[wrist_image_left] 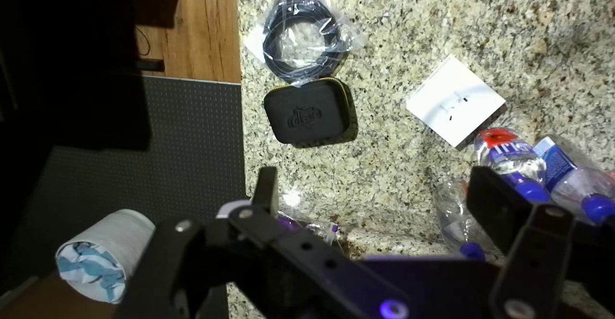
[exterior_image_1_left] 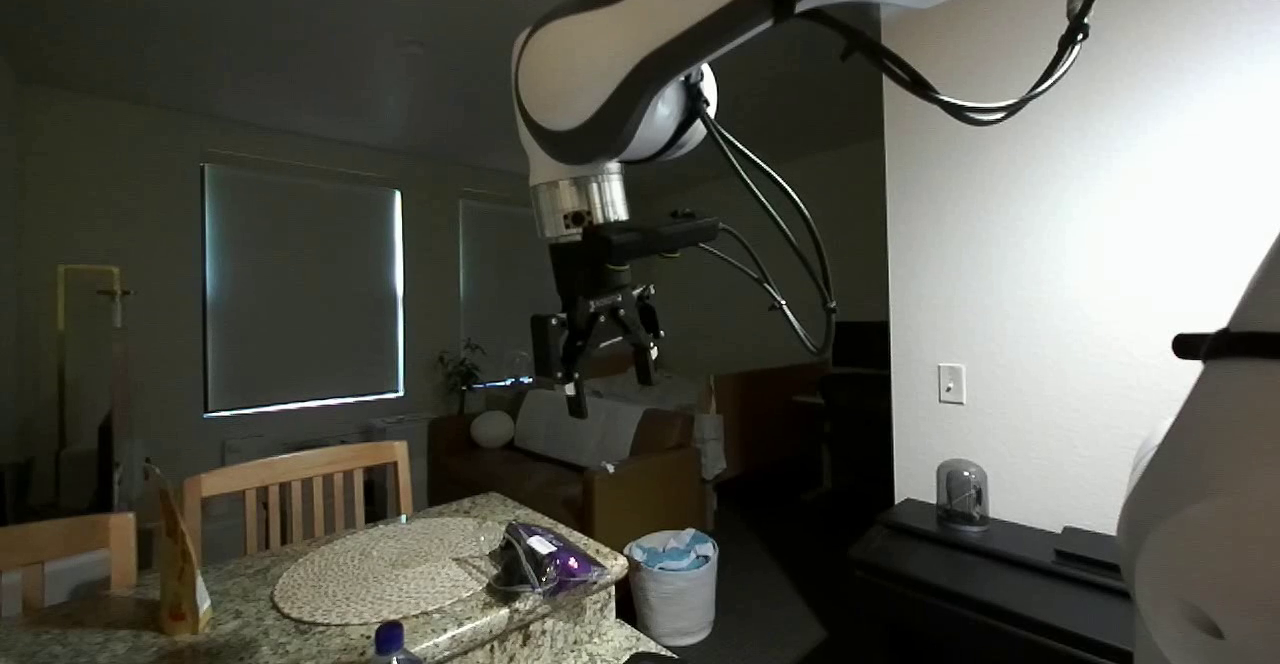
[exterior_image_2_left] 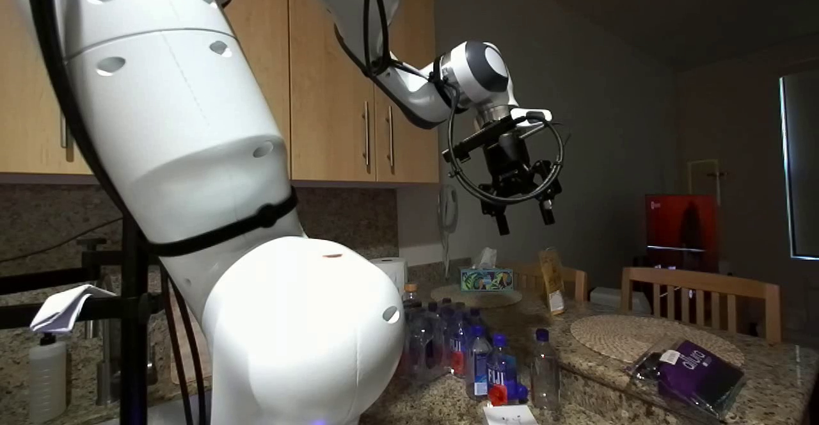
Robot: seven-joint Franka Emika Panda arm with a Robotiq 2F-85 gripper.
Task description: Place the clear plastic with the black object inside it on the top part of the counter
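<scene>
The clear plastic with the dark purple-black object lies on the raised top part of the counter, partly on a woven mat. It also shows in an exterior view. In the wrist view only a purple sliver shows beside a finger. Another clear plastic bag with a coiled black cable lies on the lower counter. My gripper hangs in the air above counter height, fingers apart and empty, also in an exterior view and the wrist view.
A black zip case touches the cable bag. A white card-like item and several bottles stand on the lower counter. The raised counter also holds the woven mat and a paper pouch. A bin stands on the floor.
</scene>
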